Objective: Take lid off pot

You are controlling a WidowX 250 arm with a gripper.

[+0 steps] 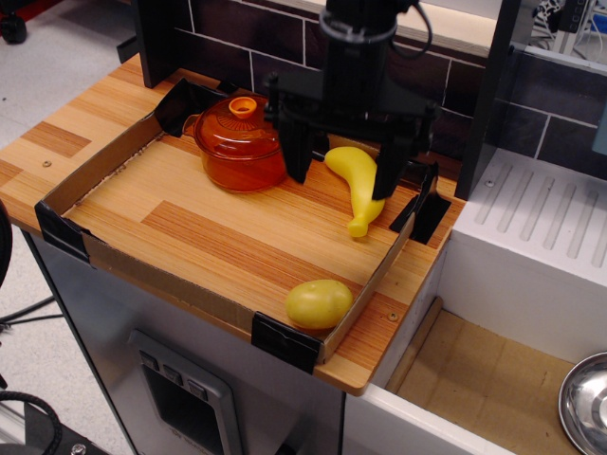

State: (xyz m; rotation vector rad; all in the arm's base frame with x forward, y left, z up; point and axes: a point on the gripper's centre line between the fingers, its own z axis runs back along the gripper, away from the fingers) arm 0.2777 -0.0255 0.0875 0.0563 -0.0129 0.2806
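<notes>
Where banana (pixel 358 183) lies, end effector (pixel 343 161) straddles.

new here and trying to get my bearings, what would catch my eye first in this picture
The big black tool hangs wide open over the back of the wooden tray, astride the top of a yellow banana. Just to its left sits the glowing orange pot, with its lid on. A yellow potato lies alone in the tray's front corner.

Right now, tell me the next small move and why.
Probably shift the pincer left, over the lid. It hangs open above the banana, right of the pot, and the lid sits on the pot with its knob untouched.
</notes>
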